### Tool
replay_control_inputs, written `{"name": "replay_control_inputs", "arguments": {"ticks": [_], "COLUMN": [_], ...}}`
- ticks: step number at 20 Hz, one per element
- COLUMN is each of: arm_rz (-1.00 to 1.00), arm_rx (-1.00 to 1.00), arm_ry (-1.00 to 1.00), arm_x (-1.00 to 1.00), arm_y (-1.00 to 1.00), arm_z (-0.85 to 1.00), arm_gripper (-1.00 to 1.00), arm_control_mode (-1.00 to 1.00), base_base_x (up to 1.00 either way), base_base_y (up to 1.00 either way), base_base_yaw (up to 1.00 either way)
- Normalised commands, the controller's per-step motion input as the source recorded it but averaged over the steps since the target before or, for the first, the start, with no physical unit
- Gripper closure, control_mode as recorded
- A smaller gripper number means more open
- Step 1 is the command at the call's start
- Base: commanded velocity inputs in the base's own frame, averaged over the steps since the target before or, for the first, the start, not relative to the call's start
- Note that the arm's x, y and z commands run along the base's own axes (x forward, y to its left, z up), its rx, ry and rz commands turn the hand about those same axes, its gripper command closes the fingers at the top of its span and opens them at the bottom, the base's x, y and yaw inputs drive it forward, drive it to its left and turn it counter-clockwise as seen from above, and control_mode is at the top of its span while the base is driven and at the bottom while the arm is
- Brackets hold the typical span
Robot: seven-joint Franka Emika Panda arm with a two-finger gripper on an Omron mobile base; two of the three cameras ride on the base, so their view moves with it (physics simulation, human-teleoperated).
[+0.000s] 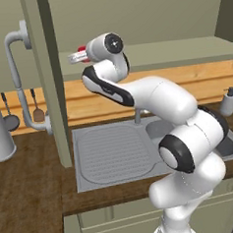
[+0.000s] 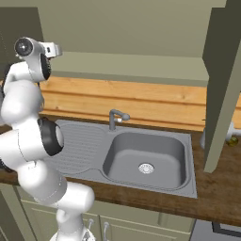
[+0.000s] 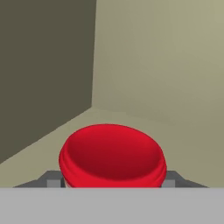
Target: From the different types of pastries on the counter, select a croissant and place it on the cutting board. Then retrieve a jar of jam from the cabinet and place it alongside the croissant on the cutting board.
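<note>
The gripper is clamped on the jam jar's red lid, a grey fingertip pressed against each side, inside the cabinet near its back corner. From the left base camera a sliver of the lid shows at the hand, at about 11 o'clock above the sink. A grey faucet stands at the sink's 12 o'clock edge.
</note>
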Motion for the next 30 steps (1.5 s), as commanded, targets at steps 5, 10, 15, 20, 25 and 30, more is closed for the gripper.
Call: {"name": "replay_control_inputs", "arguments": {"ticks": [5, 10, 15, 20, 25, 30], "arm_rz": [0.0, 0.0, -0.01, -0.01, -0.06, -0.07], "arm_rx": [0.0, 0.0, 0.01, 0.04, 0.05, 0.04], "arm_ry": [-0.01, 0.0, 0.0, 0.0, 0.0, 0.0], "arm_x": [-0.31, -0.46, -0.6, -0.59, -0.68, -0.96], "arm_y": [0.0, -0.01, -0.24, -0.61, -0.54, -0.56], "arm_z": [0.07, 0.0, 0.0, 0.0, 0.13, 0.0], "arm_gripper": [1.0, 1.0, 1.0, 1.0, 1.0, 1.0], "arm_control_mode": [-1.0, -1.0, -1.0, -1.0, -1.0, -1.0], "base_base_x": [0.0, 0.0, 0.0, 0.0, 0.0, 0.0], "base_base_y": [0.0, 0.0, 0.0, 0.0, 0.0, 0.0], "base_base_yaw": [0.0, 0.0, 0.0, 0.0, 0.0, 0.0]}}
